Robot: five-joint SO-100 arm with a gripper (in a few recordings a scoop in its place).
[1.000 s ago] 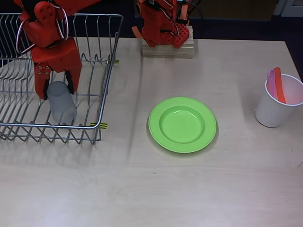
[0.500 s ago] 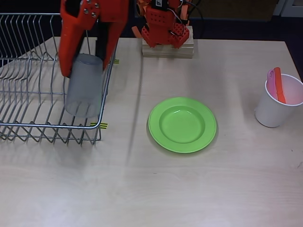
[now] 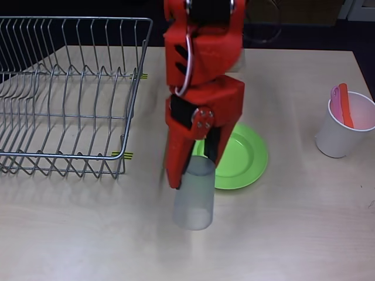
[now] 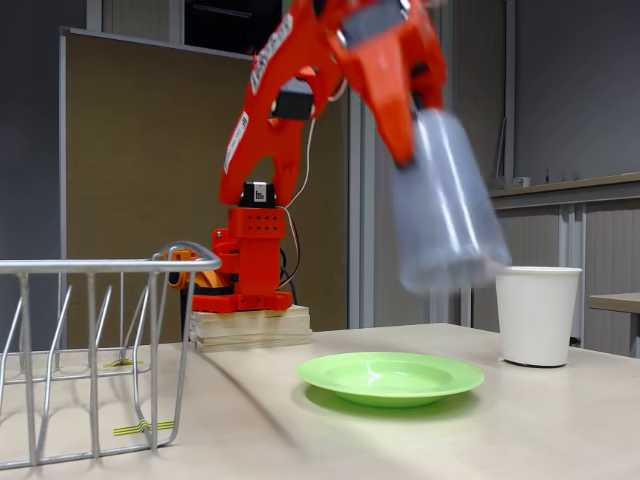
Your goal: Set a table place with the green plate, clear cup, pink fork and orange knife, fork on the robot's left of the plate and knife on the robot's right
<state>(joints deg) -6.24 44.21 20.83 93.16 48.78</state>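
Observation:
My red-orange gripper is shut on the clear cup, which hangs high in the air, open end down and tilted, also the clear cup in the fixed view, well above the table. The green plate lies on the table mid-right, partly covered by my arm in the overhead view; the green plate sits flat in the fixed view. The pink fork and the orange knife stand inside a white paper cup at the right.
A wire dish rack fills the upper left of the table, its rim near in the fixed view. My arm's wooden base sits at the back centre. The white paper cup stands right of the plate.
My gripper has carried the clear cup up out of the dish rack and to the right, from over the rack to over the table at the plate's left edge.

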